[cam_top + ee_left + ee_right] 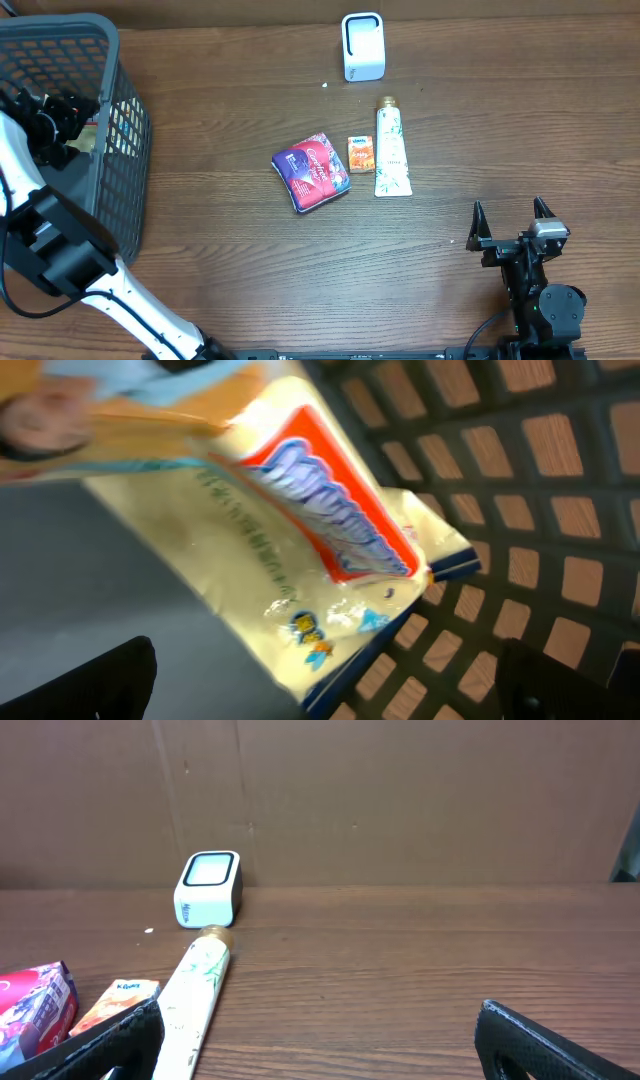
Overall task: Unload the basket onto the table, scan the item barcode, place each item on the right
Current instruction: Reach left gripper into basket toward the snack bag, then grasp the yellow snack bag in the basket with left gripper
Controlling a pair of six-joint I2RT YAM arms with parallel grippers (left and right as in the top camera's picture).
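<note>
From overhead, your left arm is reaching over the rim of the one grey basket (125, 140) at the desk's (230, 280) left edge, bent at the elbow, with its left end effector (45, 115) dipping inside. What is lying beneath it is not showing clearly from here. Your right arm is sitting folded at the lower right, its right end effector (510, 215) pointing up the desk with fingers standing apart and nothing between them. On the open desk, one white scanner (362, 45) is standing at the top. Below it three items are lying in a row: one tube (391, 150), long axis running toward the scanner with its cap nearest it, one small orange box (361, 153) just beside the tube, and one red-and-purple pouch (312, 171) to the left.

Through the left wrist camera, you are hovering over one yellow packet (300, 560) lying on the basket's solid floor, against its mesh wall. Its long axis is running diagonally from upper left to lower right. The fingers (100, 680) are spread wide at both lower corners, gripping nothing.

Through the right wrist camera, the fingers (560, 1040) are likewise standing wide apart, facing the scanner, with the tube pointing cap-first at it.
</note>
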